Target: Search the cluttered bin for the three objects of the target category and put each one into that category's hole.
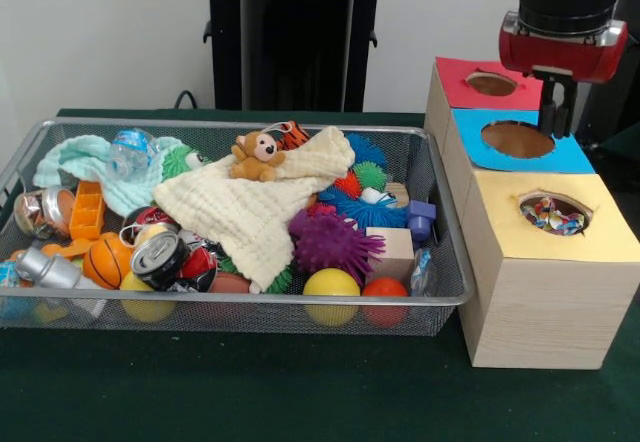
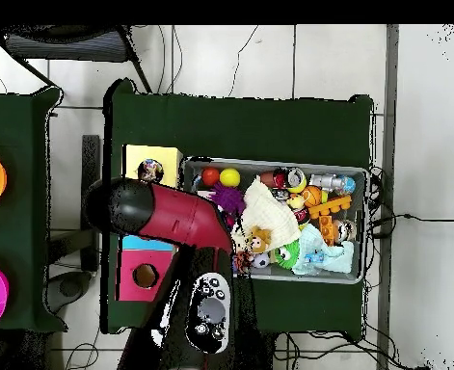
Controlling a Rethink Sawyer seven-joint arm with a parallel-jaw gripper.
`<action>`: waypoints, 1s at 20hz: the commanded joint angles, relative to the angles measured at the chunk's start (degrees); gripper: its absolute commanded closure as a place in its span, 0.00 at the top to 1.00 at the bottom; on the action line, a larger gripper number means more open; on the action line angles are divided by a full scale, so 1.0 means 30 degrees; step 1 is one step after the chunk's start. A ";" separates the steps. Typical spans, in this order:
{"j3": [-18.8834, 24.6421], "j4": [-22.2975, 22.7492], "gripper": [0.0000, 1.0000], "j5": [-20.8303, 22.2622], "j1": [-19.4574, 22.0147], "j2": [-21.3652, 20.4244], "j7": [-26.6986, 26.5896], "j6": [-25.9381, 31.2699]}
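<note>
A wire mesh bin (image 1: 250,300) holds a jumble of toys: a cream cloth (image 1: 255,207) with a small teddy bear (image 1: 255,155) on it, a purple spiky ball (image 1: 335,242), a yellow ball (image 1: 331,284), a mini basketball (image 1: 105,260) and a crushed can (image 1: 160,257). To the bin's right stand three wooden boxes with holes, topped red (image 1: 455,77), blue (image 1: 560,157) and yellow (image 1: 560,247). My gripper (image 1: 556,122) hangs just over the blue box's hole (image 1: 517,139). I see nothing held in it. In the overhead view the arm (image 2: 173,217) covers the blue box.
Small colourful pieces lie inside the yellow box's hole (image 1: 553,214). A mint cloth (image 1: 90,162), a water bottle (image 1: 130,152) and an orange block (image 1: 88,210) fill the bin's left end. The overhead view shows the bin (image 2: 358,173) beside the yellow box (image 2: 163,154) and red box (image 2: 129,289).
</note>
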State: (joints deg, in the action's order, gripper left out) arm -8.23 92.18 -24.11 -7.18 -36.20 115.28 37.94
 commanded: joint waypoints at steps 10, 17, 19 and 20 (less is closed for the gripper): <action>-0.1603 -0.1885 0.00 0.1622 -0.0188 -0.0768 0.3395 0.2284; -0.3394 -0.4059 0.00 0.3695 -0.0531 -0.1503 0.2445 0.4153; -0.3305 -0.4307 0.00 0.3883 -0.0496 -0.1532 0.2342 0.4276; -0.3188 -0.4342 0.00 0.3897 -0.0427 -0.1522 0.2310 0.4292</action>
State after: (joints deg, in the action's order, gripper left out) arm -15.89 84.54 -16.80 -8.66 -39.57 115.28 43.02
